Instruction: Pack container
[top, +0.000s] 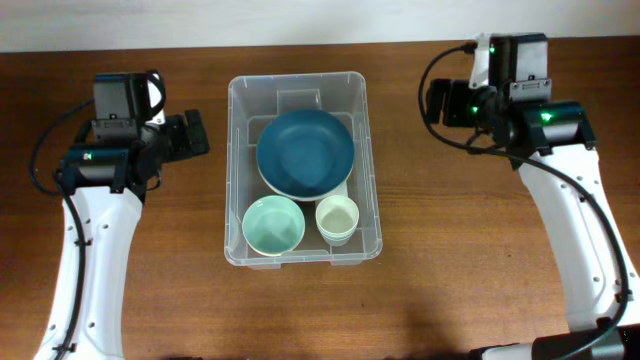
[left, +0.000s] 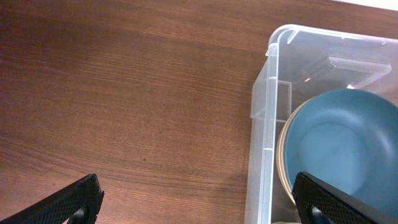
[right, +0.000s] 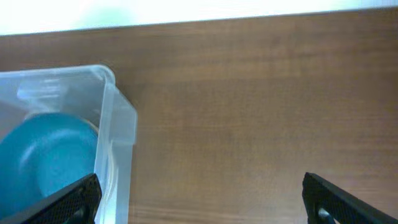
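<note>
**Fig. 1.** The container (top: 234, 150) stood at the middle of the table (top: 180, 290), between my two arms, its long side running away from me. In its near end sat a mint bowl (top: 273, 226) on my left and a smaller pale cup (top: 337, 218) on my right, just beside each other. Beyond them a blue dish (top: 305, 150) lay on a cream plate (left: 283, 155) and filled the far half. Farther out, my left gripper (top: 200, 137) hung beside the left wall, apart from it, fingers (left: 71, 202) spread wide with nothing between them. Farthest, my right gripper (top: 432, 104) hung well off the right wall near the far corner, likewise parted and empty.
</note>
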